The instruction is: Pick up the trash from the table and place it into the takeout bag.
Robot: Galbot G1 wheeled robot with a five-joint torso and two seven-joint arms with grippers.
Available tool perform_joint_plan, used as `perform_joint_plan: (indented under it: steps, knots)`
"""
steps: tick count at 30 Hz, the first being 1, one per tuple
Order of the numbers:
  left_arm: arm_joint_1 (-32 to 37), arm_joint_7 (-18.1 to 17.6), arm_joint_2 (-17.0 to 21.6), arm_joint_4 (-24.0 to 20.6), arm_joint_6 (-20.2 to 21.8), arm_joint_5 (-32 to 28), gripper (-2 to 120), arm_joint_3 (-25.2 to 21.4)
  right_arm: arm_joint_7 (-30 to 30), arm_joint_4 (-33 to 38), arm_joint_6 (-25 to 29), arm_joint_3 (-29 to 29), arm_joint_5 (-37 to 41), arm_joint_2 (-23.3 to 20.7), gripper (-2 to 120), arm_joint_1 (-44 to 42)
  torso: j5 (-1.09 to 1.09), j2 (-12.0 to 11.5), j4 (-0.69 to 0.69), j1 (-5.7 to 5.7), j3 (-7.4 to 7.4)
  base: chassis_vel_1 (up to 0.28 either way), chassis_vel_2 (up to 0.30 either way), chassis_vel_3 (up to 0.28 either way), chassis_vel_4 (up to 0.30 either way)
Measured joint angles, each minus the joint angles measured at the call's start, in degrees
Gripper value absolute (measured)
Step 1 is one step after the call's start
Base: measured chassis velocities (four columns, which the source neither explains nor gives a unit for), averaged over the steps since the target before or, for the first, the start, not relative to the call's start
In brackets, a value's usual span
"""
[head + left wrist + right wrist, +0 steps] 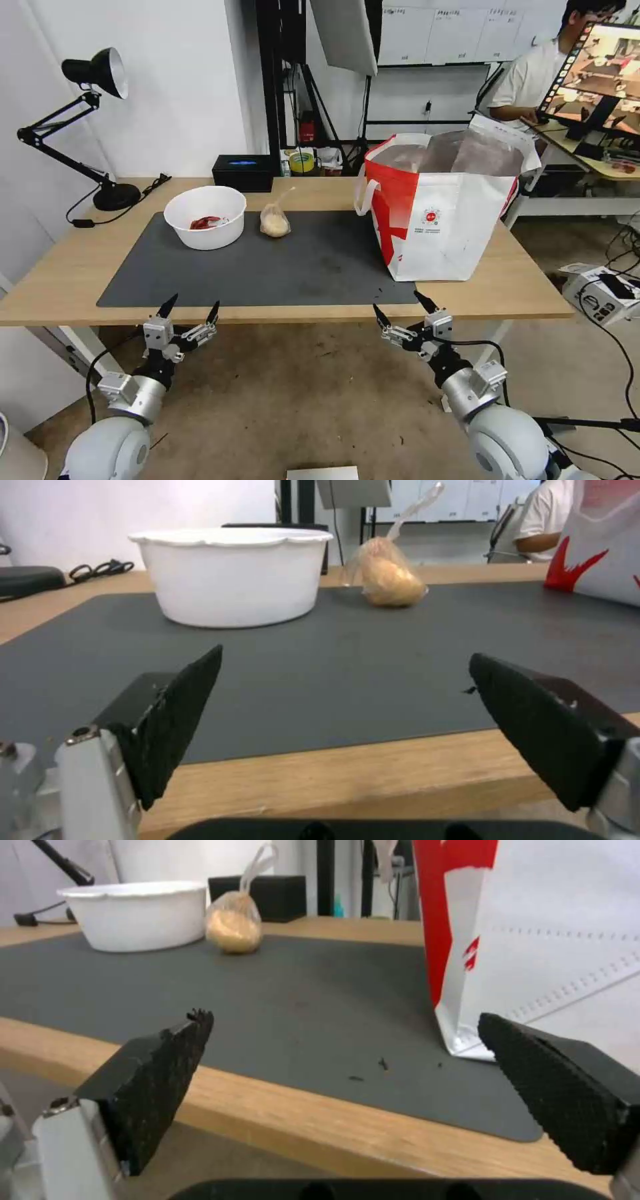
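Along the lower edge of the head view, just off the near rim of the table (pixel 73 280), I am holding both arms low: my left gripper (pixel 189 312) is sitting at lower left and my right gripper (pixel 405 308) at lower centre-right, each with its fingers spread wide apart and gripping nothing. On the dark grey mat (pixel 293 267), toward the upper left of the frame, the white bowl (pixel 205 217) with red scraps is standing upright, and the small knotted bag of beige food (pixel 275 221) is lying just beside it, apart from it. The red-and-white takeout bag (pixel 450 207) is standing open at centre right, its foil lining showing at the mouth. Only these two pieces of trash are lying on the mat, so I am judging that I am between picks, poised to begin a reach. In my left wrist view the bowl (pixel 233 575) and the knotted bag (pixel 390 577) are lying straight ahead beyond my open fingers (pixel 177 715). The next move is calling for a forward reach over the table edge and a firm closing on the bowl's rim or the bag's knot, without tipping the scraps.
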Motion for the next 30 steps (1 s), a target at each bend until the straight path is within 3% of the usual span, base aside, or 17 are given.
perform_joint_plan:
  steps: [3,7,10,11,14,15,18,19,22,24,30]
  knots:
    - [0.13,0.08,0.01,0.05,-0.2,0.0,100,-0.16,0.26,-0.93,-0.7,-1.59,1.27,-0.73,100,2.78,-0.01,0.0,0.0,0.0,0.0,0.0,0.0,0.0,0.0]
    - [0.52,0.13,-0.1,-0.12,-0.3,-0.05,100,-0.56,1.22,-4.69,-2.68,-7.78,5.2,-1.33,100,13.0,-0.01,0.0,-0.01,0.0,0.01,0.0,0.0,0.0,0.0]
    - [0.99,0.15,-0.3,-0.7,-0.31,-0.11,100,-1.24,2.38,-12.4,-3.89,-19.05,9.12,0.31,100,29.42,-0.01,0.0,0.04,0.01,0.01,0.0,0.0,0.0,0.0]
    - [0.99,0.15,-0.3,-0.7,-0.31,-0.11,100,-1.24,2.38,-12.4,-3.89,-19.05,9.12,0.31,100,29.42,-0.01,0.0,0.04,0.01,0.01,0.0,0.0,0.0,0.0]
    - [1.44,0.16,-0.45,-1.1,-0.31,-0.16,100,-1.99,3.16,-21.12,-4.28,-28.03,11.23,4.54,100,43.3,-0.01,0.0,0.01,0.02,0.01,0.0,0.0,0.0,0.0]
    - [1.44,0.16,-0.45,-1.1,-0.31,-0.16,100,-1.99,3.16,-21.12,-4.28,-28.03,11.23,4.54,100,43.3,-0.01,0.0,0.01,0.02,0.01,0.0,0.0,0.0,0.0]
    - [1.78,0.16,-0.75,-1.17,-0.31,-0.2,100,-2.71,3.69,-30.96,-4.86,-35.93,12.62,11.45,100,55.12,-0.01,-0.01,0.02,0.02,0.02,0.0,0.0,0.0,0.0]
    - [1.78,0.16,-0.75,-1.17,-0.31,-0.2,100,-2.71,3.69,-30.96,-4.86,-35.93,12.62,11.45,100,55.12,-0.01,-0.01,0.02,0.02,0.02,0.0,0.0,0.0,0.0]
    - [1.85,0.16,-1.12,-1.12,-0.28,-0.2,100,-3.0,3.8,-41.36,-6.6,-40.82,13.31,18.95,100,63.36,-0.02,-0.01,0.03,0.02,0.01,0.0,0.0,0.0,0.0]
    - [1.83,0.14,-1.22,-0.99,-0.27,-0.2,100,-3.07,3.82,-44.1,-7.57,-41.5,13.51,20.84,100,65.17,-0.02,-0.01,0.02,0.02,0.01,0.0,0.0,0.0,0.0]
    - [1.64,0.09,-1.72,-0.09,-0.27,-0.18,100,-3.48,2.34,-60.09,-11.73,-43.16,11.85,32.28,100,72.67,-0.03,-0.01,0.01,0.02,0.01,0.0,0.0,0.0,0.0]
